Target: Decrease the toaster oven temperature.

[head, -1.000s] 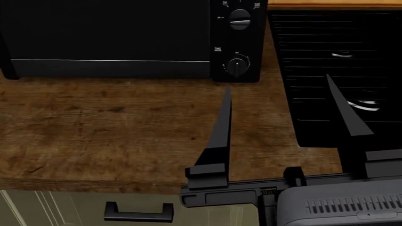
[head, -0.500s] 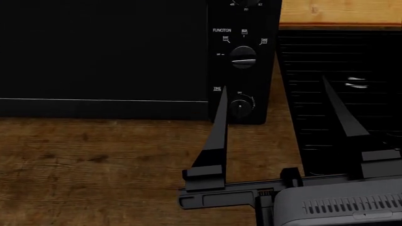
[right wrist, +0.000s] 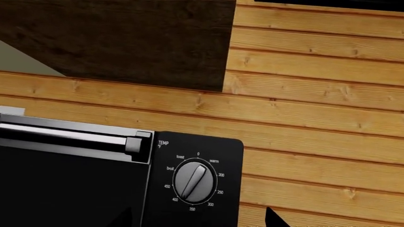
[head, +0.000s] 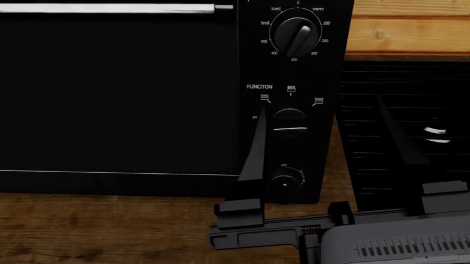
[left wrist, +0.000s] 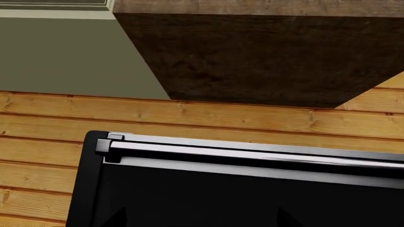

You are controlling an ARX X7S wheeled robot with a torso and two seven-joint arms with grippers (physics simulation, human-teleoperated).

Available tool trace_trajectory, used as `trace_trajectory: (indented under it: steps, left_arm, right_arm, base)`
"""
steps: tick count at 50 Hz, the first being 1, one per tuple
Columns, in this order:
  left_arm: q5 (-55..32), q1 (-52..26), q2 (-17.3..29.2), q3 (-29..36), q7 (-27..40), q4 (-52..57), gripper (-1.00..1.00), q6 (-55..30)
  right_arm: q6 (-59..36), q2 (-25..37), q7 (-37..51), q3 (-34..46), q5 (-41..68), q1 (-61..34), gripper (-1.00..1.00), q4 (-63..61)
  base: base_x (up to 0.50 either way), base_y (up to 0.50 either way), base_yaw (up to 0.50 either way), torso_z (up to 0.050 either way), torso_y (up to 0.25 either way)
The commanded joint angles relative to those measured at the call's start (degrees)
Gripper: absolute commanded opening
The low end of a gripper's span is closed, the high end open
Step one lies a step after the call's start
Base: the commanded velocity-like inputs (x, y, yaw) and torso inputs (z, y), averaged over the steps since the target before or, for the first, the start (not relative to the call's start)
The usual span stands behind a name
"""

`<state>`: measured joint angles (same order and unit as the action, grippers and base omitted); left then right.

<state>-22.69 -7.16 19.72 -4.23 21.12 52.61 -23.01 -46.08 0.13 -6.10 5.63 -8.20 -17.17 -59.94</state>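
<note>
The toaster oven (head: pixel 118 99) fills the left and middle of the head view, its silver handle (head: pixel 110 8) at the top. On its side panel the temperature dial (head: pixel 298 34) is uppermost, above the FUNCTION knob (head: pixel 289 121) and the small TIME knob (head: pixel 285 181). The dial's ridge runs from just right of 0 to between 350 and 400. My right gripper (head: pixel 321 99) is open, in front of the panel and below the dial, touching nothing. The right wrist view shows the dial (right wrist: pixel 194 182) straight ahead of that gripper (right wrist: pixel 197 220). My left gripper (left wrist: pixel 200 220) is open, facing the oven door (left wrist: pixel 240 198) below its handle (left wrist: pixel 252 153).
A black ribbed slatted panel (head: pixel 404 110) stands right of the oven, behind my right finger (head: pixel 400 137). The oven stands on a wooden counter (head: pixel 110 225). A wood plank wall (head: pixel 397 27) is behind, and a dark wood cabinet (right wrist: pixel 126 42) hangs above.
The head view has risen and closed in: the oven has slid down the frame and the temperature dial has come into view. My right gripper stays open, its tips now at the FUNCTION knob's height.
</note>
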Motion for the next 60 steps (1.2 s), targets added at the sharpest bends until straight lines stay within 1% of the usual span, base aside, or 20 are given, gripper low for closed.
trace_trajectory:
  steps: [1, 10, 11, 13, 14, 15, 16, 17, 18, 19, 22, 23, 24, 27, 33, 38, 42, 48, 49, 60]
  left_arm:
    - [-0.41, -0.02, 0.43, 0.29, 0.49, -0.06, 1.00, 0.26]
    - [-0.89, 0.13, 0.75, 0.12, 0.63, -0.49, 1.00, 0.83]
    - [-0.76, 0.11, 0.70, 0.29, 0.54, -0.83, 1.00, 1.10]
    - [-0.52, 0.23, 0.60, 0.67, 0.44, -1.15, 1.00, 1.53]
    - [-0.55, 0.34, 0.57, 0.65, 0.37, -1.41, 1.00, 1.79]
    - [-0.64, 0.36, 0.60, 0.60, 0.38, -1.47, 1.00, 1.84]
    - [-0.56, 0.46, 0.66, 0.47, 0.46, -1.54, 1.00, 1.94]
    - [-0.61, 0.52, 0.70, 0.38, 0.46, -1.62, 1.00, 2.06]
    - [-0.64, 0.57, 0.75, 0.32, 0.51, -1.60, 1.00, 2.08]
    - [-0.70, 0.67, 0.80, 0.24, 0.54, -1.59, 1.00, 2.14]
    - [-0.84, 0.54, 0.97, 0.24, 0.75, -1.44, 1.00, 1.91]
    - [-0.96, 0.55, 1.04, 0.13, 0.78, -1.38, 1.00, 1.94]
    - [-0.91, 0.67, 1.01, 0.15, 0.75, -1.51, 1.00, 2.16]
    - [-0.77, 1.05, 0.90, 0.25, 0.65, -2.04, 1.00, 2.81]
    - [-1.03, 1.27, 1.11, -0.02, 0.70, -2.29, 1.00, 3.15]
    - [-1.09, 1.70, 1.14, 0.02, 0.69, -2.34, 1.00, 3.65]
    - [-1.34, 1.85, 1.26, -0.04, 1.01, -1.96, 1.00, 3.42]
    - [-1.28, 1.94, 1.41, 0.09, 1.19, -2.00, 1.00, 3.63]
    - [-1.36, 2.07, 1.42, -0.06, 1.04, -2.43, 1.00, 3.91]
    - [-1.41, 1.60, 1.65, 0.37, 1.17, -2.78, 1.00, 3.93]
  right_arm:
    - [0.68, -0.02, -0.43, 0.31, -0.53, 1.13, 1.00, -0.06]
    - [-0.12, -0.06, -0.04, 0.61, 0.26, 0.86, 1.00, -0.06]
    - [-0.58, -0.08, -0.19, 1.72, -1.38, 0.27, 1.00, -0.06]
    - [-2.72, -0.09, 0.39, 2.23, -0.17, -1.90, 1.00, -0.06]
    - [-2.14, 8.50, 8.98, 7.38, 8.43, -10.49, 1.00, -0.06]
    - [2.76, 17.10, 17.58, 10.08, 17.02, -14.42, 1.00, -0.06]
    - [5.36, 25.69, 26.17, 18.29, 25.61, -23.01, 1.00, -0.06]
    - [8.18, 34.28, 34.77, 22.74, 34.21, -31.61, 1.00, -0.05]
    - [9.35, 42.88, 43.36, 23.83, 42.80, -34.93, 1.00, -0.02]
    - [10.10, 44.46, 51.95, 23.37, 51.40, -36.80, 1.00, 0.20]
    - [9.47, 43.10, 77.74, 23.80, 77.18, -40.85, 1.00, 1.51]
    - [9.22, 42.62, 83.44, 23.93, 85.77, -42.48, 1.00, 2.33]
    - [7.90, 42.09, 85.37, 24.63, 88.79, -44.30, 1.00, 2.60]
    - [7.26, 41.25, 87.60, 25.24, 90.64, -45.63, 1.00, 3.88]
    - [11.35, 40.47, 84.44, 24.38, 92.01, -40.46, 1.00, 8.37]
    - [12.34, 40.07, 83.76, 24.42, 92.10, -38.59, 1.00, 10.80]
    - [11.33, 39.40, 84.61, 25.02, 92.78, -40.32, 1.00, 12.62]
    - [11.46, 38.90, 84.98, 25.11, 92.89, -40.53, 1.00, 13.35]
    - [12.76, 38.02, 85.94, 24.65, 95.40, -39.85, 1.00, 15.92]
    - [13.43, 36.66, 84.31, 24.57, 98.50, -41.02, 1.00, 19.88]
  base:
    - [0.00, 0.00, 0.00, 0.000, 0.000]
    - [0.00, 0.00, 0.00, 0.000, 0.000]
    - [0.00, 0.00, 0.00, 0.000, 0.000]
    - [0.00, 0.00, 0.00, 0.000, 0.000]
    - [0.00, 0.00, 0.00, 0.000, 0.000]
    - [0.00, 0.00, 0.00, 0.000, 0.000]
    - [0.00, 0.00, 0.00, 0.000, 0.000]
    - [0.00, 0.00, 0.00, 0.000, 0.000]
    - [0.00, 0.00, 0.00, 0.000, 0.000]
    - [0.00, 0.00, 0.00, 0.000, 0.000]
    - [0.00, 0.00, 0.00, 0.000, 0.000]
    - [0.00, 0.00, 0.00, 0.000, 0.000]
    - [0.00, 0.00, 0.00, 0.000, 0.000]
    - [0.00, 0.00, 0.00, 0.000, 0.000]
    - [0.00, 0.00, 0.00, 0.000, 0.000]
    - [0.00, 0.00, 0.00, 0.000, 0.000]
    - [0.00, 0.00, 0.00, 0.000, 0.000]
    - [0.00, 0.00, 0.00, 0.000, 0.000]
    - [0.00, 0.00, 0.00, 0.000, 0.000]
    - [0.00, 0.00, 0.00, 0.000, 0.000]
